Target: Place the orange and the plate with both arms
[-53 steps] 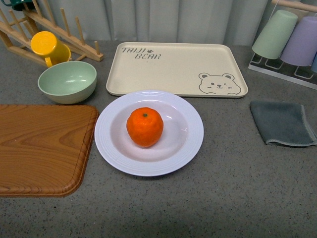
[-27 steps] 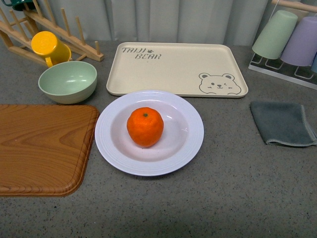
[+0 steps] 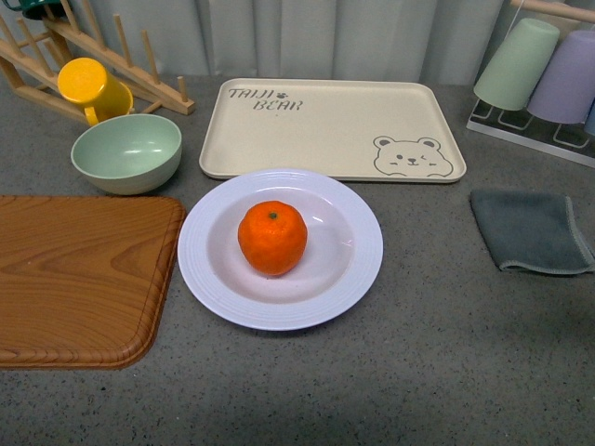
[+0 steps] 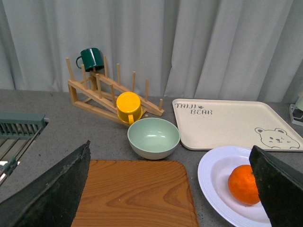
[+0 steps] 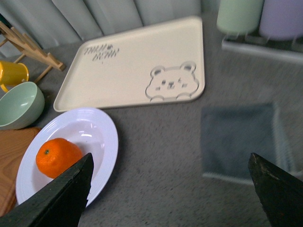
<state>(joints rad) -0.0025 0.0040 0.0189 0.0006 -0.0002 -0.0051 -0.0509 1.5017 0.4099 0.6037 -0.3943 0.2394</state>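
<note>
The orange (image 3: 271, 237) sits in the middle of the pale lavender-white plate (image 3: 358, 269), which rests on the grey counter in front of the cream bear tray. Neither arm shows in the front view. In the left wrist view the orange (image 4: 243, 184) and plate (image 4: 213, 175) lie by one finger; my left gripper (image 4: 173, 189) is open and empty above the wooden board. In the right wrist view the orange (image 5: 57, 157) and plate (image 5: 102, 137) lie beside one finger; my right gripper (image 5: 170, 187) is open and empty over bare counter.
A wooden cutting board (image 3: 74, 279) lies left of the plate. A mint-green bowl (image 3: 126, 153) and a yellow cup (image 3: 91, 88) on a wooden rack stand at the back left. The cream bear tray (image 3: 325, 125) is behind. A grey cloth (image 3: 530, 229) and upturned cups (image 3: 539, 65) are on the right.
</note>
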